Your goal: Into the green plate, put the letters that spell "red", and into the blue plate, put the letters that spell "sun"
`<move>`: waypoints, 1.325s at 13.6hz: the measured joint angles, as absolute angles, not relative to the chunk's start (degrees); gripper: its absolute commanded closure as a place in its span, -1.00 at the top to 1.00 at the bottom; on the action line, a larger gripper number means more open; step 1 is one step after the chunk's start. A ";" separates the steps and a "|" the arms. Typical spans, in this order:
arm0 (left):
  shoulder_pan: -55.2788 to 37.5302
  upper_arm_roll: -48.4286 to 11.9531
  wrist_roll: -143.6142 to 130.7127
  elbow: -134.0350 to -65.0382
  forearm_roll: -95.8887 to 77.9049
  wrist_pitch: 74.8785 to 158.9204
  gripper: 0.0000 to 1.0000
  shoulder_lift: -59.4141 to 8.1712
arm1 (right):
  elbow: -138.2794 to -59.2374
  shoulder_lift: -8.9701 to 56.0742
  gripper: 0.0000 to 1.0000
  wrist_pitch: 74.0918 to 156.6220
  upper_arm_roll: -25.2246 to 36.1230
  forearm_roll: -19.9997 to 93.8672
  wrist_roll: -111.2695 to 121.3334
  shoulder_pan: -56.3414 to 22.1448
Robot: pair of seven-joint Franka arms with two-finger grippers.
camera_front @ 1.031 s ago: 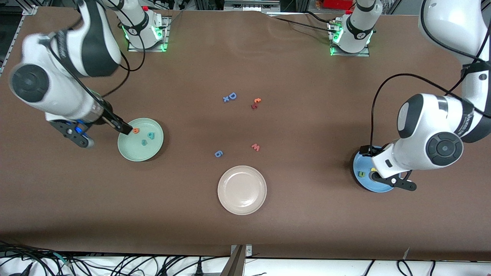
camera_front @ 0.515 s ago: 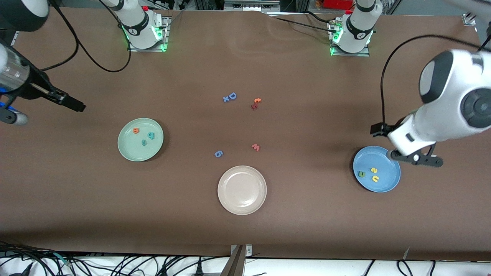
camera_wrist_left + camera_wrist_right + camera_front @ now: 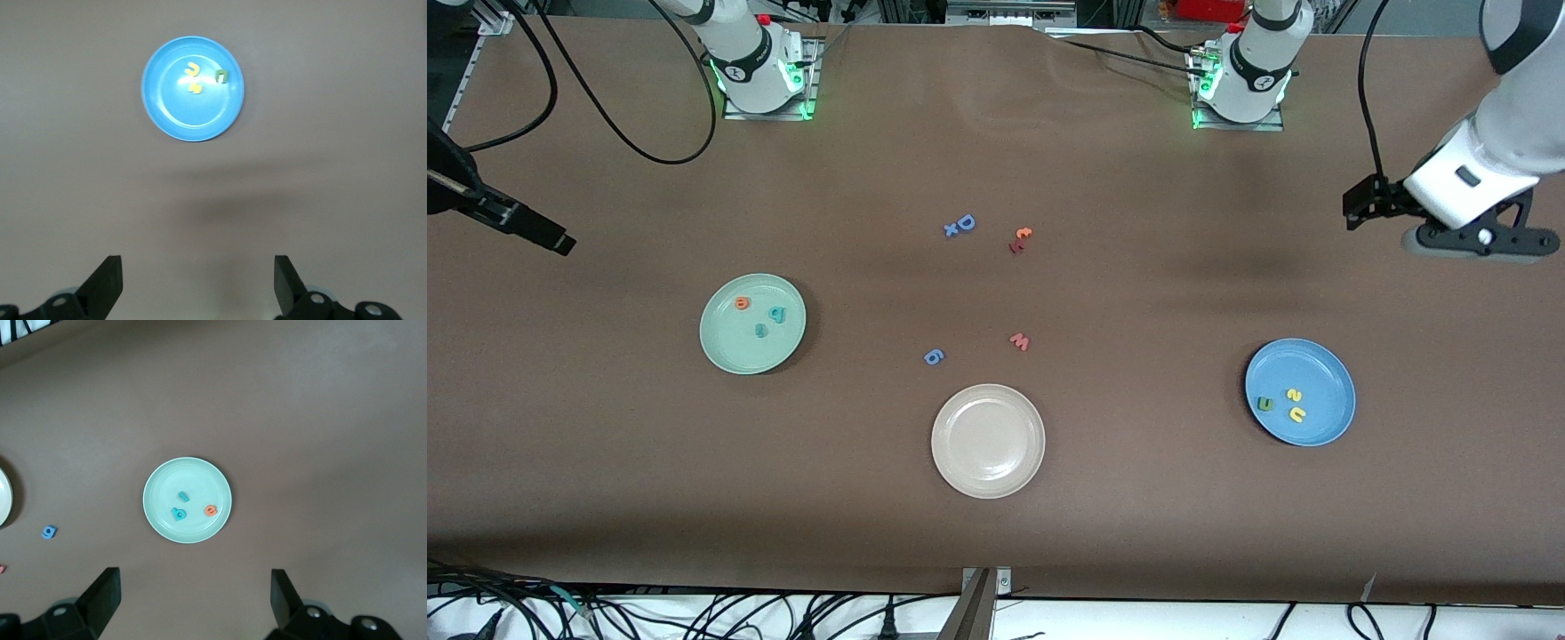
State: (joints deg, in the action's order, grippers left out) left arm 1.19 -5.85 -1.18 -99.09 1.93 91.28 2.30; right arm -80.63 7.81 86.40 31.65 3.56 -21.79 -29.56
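The green plate (image 3: 720, 348) (image 3: 165, 479) holds the letters of "red": an orange "e" (image 3: 742, 303) (image 3: 211, 511), a teal "d" (image 3: 777, 313) (image 3: 178, 514) and a thin teal "r" (image 3: 761, 331) (image 3: 183, 496). In the blue plate (image 3: 1327, 373) (image 3: 177, 117) lie the letters of "sun": a yellow "s" (image 3: 1294, 395) (image 3: 195, 87), a yellow "u" (image 3: 1297, 413) (image 3: 193, 68) and a dark green "n" (image 3: 1264, 404) (image 3: 222, 76). My left gripper (image 3: 1360, 203) (image 3: 198, 280) hangs open and empty high over bare table at the left arm's end. My right gripper (image 3: 543, 233) (image 3: 193, 597) is open and empty over bare table at the right arm's end.
A cream-white plate (image 3: 960, 471) stands mid-table, nearest the front camera. Loose letters lie mid-table: a blue "g" (image 3: 933, 356) (image 3: 49, 532), a pink "w" (image 3: 1020, 341), a blue "D" (image 3: 964, 223) and an orange-red pair (image 3: 1021, 238). Cables hang from both arms.
Both grippers have lifted away from their plates. The right one left the green plate toward its table end; the left one rose from over the blue plate, uncovering its letters.
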 measured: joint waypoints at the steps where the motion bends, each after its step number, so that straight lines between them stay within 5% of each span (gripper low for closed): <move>1: 2.03 -5.81 -1.99 -100.59 -0.40 91.89 1.00 3.87 | -80.61 7.57 0.98 86.40 29.59 3.55 -21.69 -27.56; 4: 3.24 -5.11 -2.75 -102.08 -1.83 94.23 1.00 6.88 | -80.61 6.67 0.98 86.40 17.17 3.19 -19.94 -15.83; 9: 3.61 -1.89 -3.10 -102.06 -2.18 99.08 1.00 10.03 | -82.53 5.39 0.99 89.59 6.81 3.05 -13.87 -3.88; 18: -3.57 4.52 -3.09 -96.89 -1.49 95.74 1.00 8.28 | -83.20 4.84 0.99 89.27 4.85 1.98 -13.70 -1.43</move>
